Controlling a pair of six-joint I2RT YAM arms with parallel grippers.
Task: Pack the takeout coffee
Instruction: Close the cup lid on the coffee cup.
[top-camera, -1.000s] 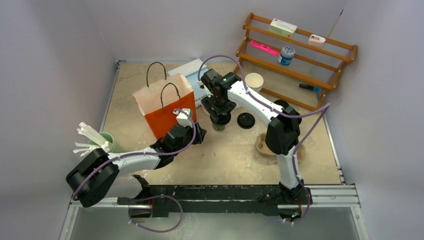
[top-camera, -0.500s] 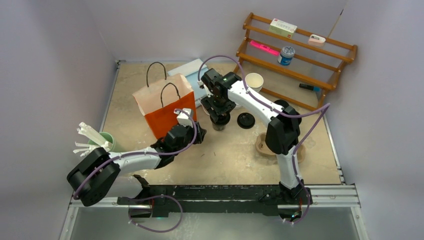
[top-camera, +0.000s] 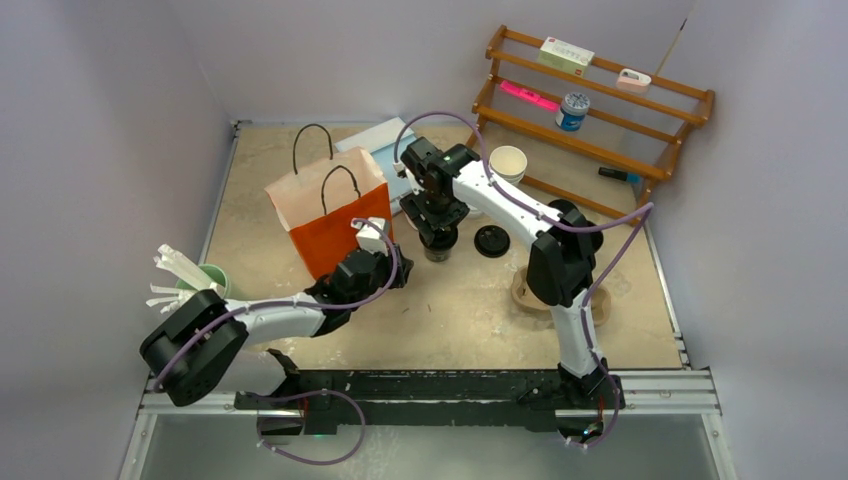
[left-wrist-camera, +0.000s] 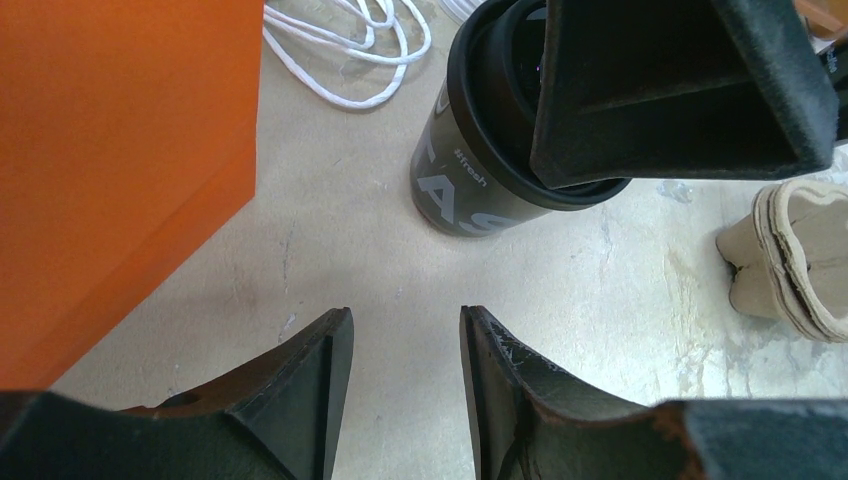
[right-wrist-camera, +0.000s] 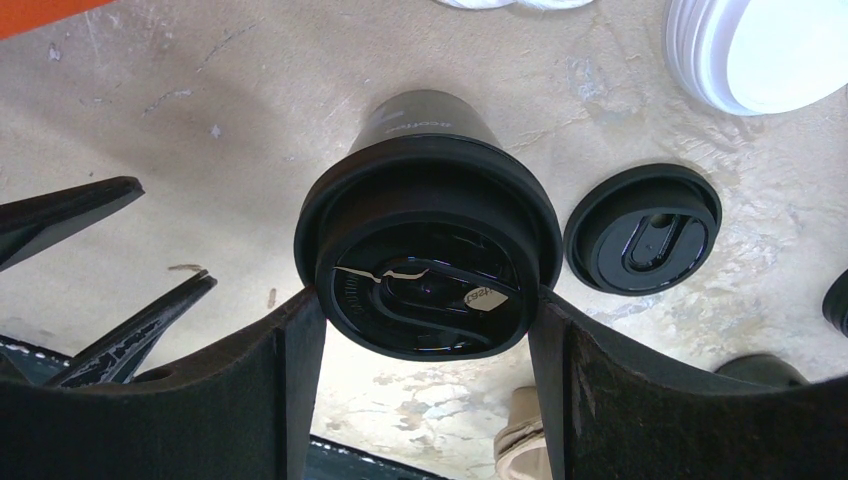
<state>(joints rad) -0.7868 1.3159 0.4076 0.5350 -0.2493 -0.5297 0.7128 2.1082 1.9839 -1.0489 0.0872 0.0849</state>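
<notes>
The small black paper cup with white print (left-wrist-camera: 455, 190) stands upright on the beige tabletop (top-camera: 460, 310) in the middle of the overhead view, just right of the orange paper bag (top-camera: 335, 225). A round black plastic lid (right-wrist-camera: 430, 265) sits on it. The right gripper (right-wrist-camera: 428, 315) clasps that lid, one finger against each side of its rim. A second black lid (right-wrist-camera: 642, 240) lies flat just right of the cup. The left gripper (left-wrist-camera: 405, 320), at the bottom of its wrist view, is parted and empty, near the cup but apart from it. A brown pulp carrier (left-wrist-camera: 790, 260) lies at that view's right edge.
</notes>
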